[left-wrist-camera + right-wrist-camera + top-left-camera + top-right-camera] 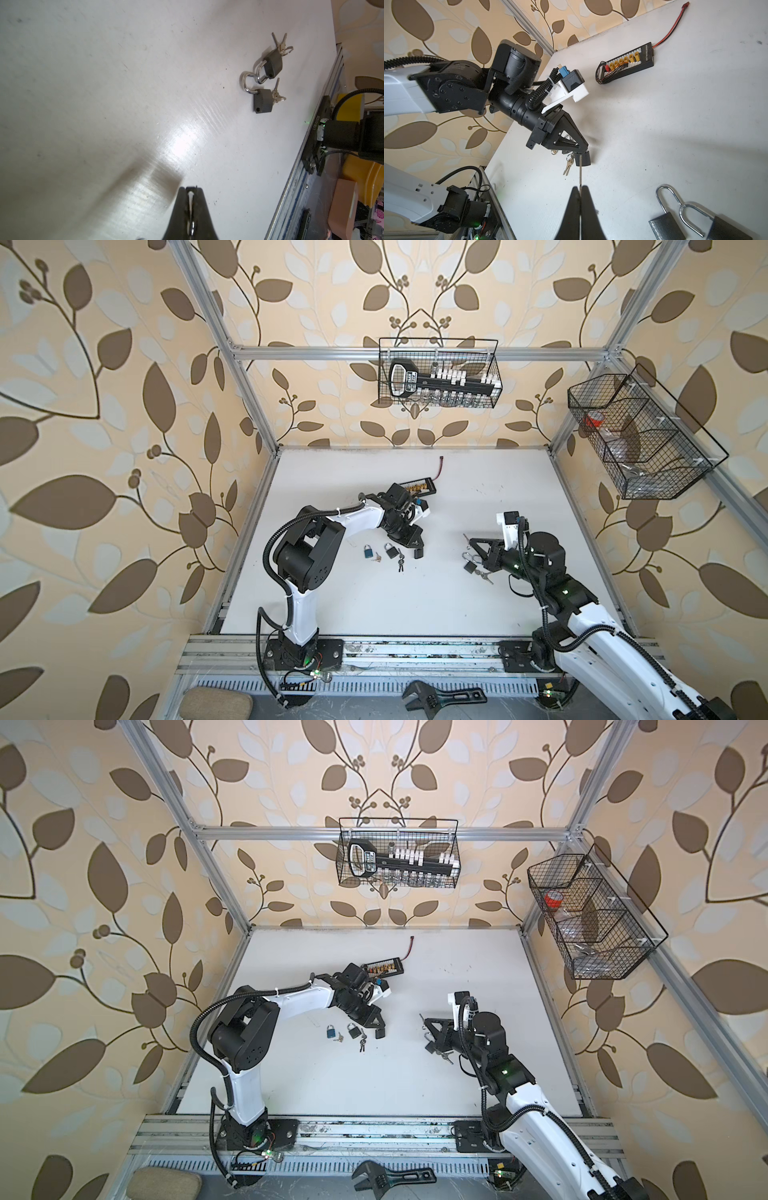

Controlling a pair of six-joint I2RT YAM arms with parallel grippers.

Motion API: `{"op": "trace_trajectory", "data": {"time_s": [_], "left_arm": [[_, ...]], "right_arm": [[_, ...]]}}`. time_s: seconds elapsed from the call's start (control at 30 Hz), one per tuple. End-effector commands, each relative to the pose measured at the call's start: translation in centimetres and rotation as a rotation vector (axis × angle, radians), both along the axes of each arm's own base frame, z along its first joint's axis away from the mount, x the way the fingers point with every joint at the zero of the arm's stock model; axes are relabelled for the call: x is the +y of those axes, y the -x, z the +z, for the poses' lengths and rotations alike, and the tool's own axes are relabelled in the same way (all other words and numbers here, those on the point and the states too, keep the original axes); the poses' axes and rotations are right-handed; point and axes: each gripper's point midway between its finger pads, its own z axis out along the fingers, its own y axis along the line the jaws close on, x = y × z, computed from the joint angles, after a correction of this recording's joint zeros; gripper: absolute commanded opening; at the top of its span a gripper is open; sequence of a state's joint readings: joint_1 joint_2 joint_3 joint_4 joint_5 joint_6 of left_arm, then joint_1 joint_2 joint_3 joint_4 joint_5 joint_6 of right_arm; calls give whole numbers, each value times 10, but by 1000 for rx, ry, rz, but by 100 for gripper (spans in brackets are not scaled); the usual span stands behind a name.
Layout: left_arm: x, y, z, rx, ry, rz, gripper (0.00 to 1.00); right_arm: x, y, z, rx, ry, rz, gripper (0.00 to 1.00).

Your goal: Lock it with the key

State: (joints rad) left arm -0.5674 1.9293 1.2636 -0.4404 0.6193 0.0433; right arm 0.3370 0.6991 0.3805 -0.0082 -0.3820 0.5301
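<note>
My left pincer is closed on a black padlock, over the white worktop. A blue padlock lies just past that. My right pincer is closed too, holding a thin metal key, near two dark padlocks with open, crossing shackles.

Four small padlocks lie flat, keys beside each
</note>
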Motion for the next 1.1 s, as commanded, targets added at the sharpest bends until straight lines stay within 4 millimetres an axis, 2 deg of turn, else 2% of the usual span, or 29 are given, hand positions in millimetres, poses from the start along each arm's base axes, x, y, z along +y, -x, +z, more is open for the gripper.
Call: {"op": "trace_trajectory", "data": {"time_s": [0.0, 0.3, 0.73, 0.8, 0.9, 1.07], "left_arm": [[-4, -13, 6, -29, 32, 3, 5], [-2, -20, -2, -24, 37, 8, 7], [4, -27, -6, -37, 30, 26, 33], [4, -29, 2, -64, 37, 36, 39], [6, -34, 26, -131, 62, 67, 48], [9, -35, 77, -241, 134, 116, 52]], "right_arm": [[2, 2, -1, -1, 4, 23, 0], [3, 0, 2, -7, 3, 27, 0], [6, -3, -9, 23, -8, 29, 0], [9, -2, -10, 29, -12, 50, 0], [17, 0, -11, 32, -5, 90, 0], [35, 6, -20, 39, 61, 103, 0]]}}
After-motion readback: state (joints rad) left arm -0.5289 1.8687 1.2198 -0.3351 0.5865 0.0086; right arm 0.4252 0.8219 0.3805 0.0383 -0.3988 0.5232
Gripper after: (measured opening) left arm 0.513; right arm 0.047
